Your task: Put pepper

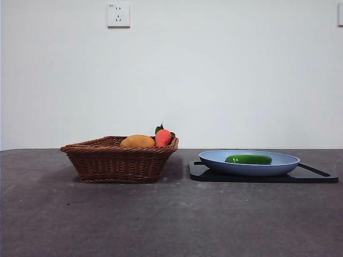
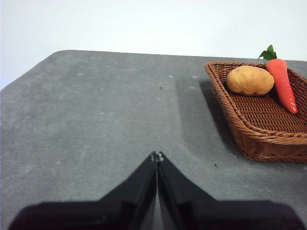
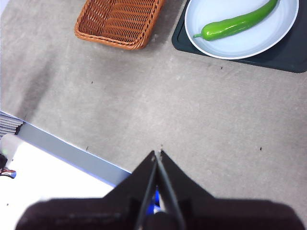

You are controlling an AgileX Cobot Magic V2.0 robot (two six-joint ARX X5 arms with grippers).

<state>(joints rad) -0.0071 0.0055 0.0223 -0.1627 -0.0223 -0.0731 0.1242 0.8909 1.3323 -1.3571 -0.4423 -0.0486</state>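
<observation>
The pepper (image 1: 248,159) lies in the blue plate (image 1: 214,158) on a black tray (image 1: 316,176), beside the basket (image 1: 115,160). Both the left gripper (image 2: 157,155) and right gripper (image 3: 157,152) are held closed and empty (well back). The jaws should be opened and brought across its middle.
</observation>
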